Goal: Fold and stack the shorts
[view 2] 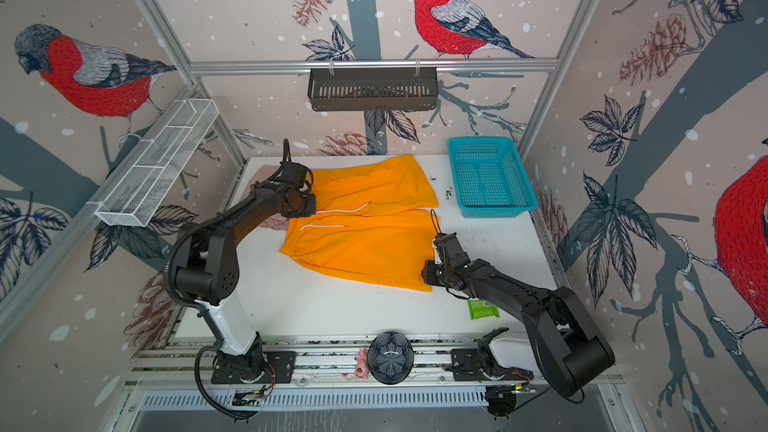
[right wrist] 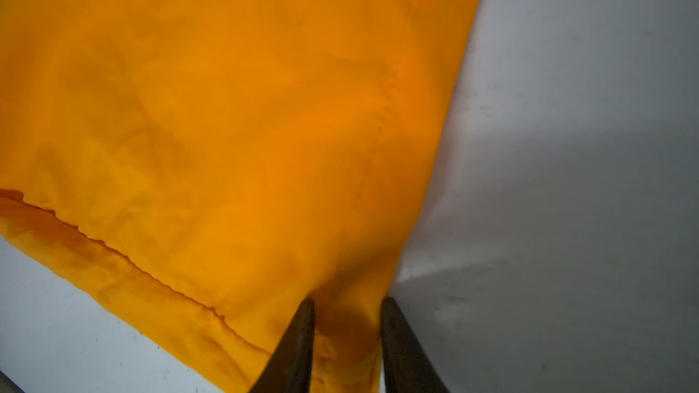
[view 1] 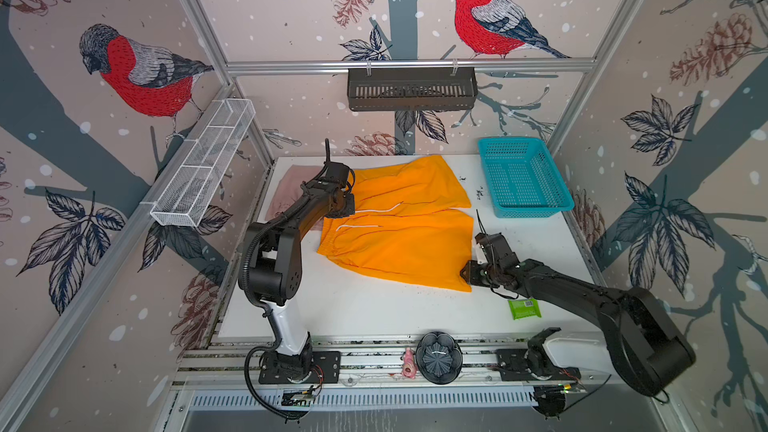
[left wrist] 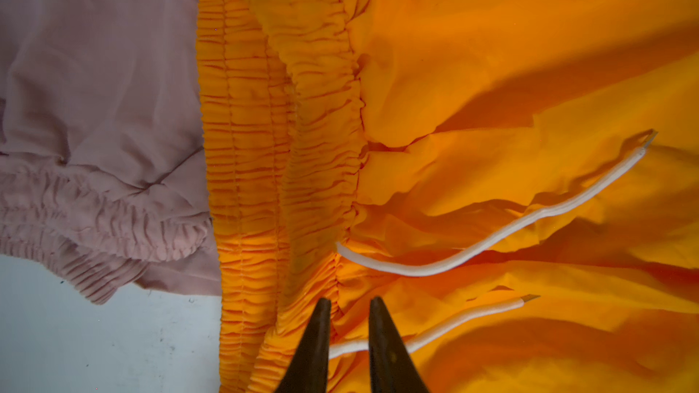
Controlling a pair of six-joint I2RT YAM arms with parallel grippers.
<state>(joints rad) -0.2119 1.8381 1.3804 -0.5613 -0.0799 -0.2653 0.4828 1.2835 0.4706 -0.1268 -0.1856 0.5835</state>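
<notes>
Shorts, two pairs: orange pair (view 1: 407, 218), pink pair (view 1: 286, 184); left tool (left wrist: 350, 300), right tool (right wrist: 347, 302) narrowly parted.

In both top views the left arm (view 1: 297, 214) hides most of the pink shorts (view 1: 286, 187).

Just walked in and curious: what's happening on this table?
The orange shorts lie spread flat on the white table, not yet folded. The left gripper hovers over the waistband, jaws slightly apart. The right gripper has its jaws apart around the near hem corner. The pink shorts lie against the waistband.
</notes>
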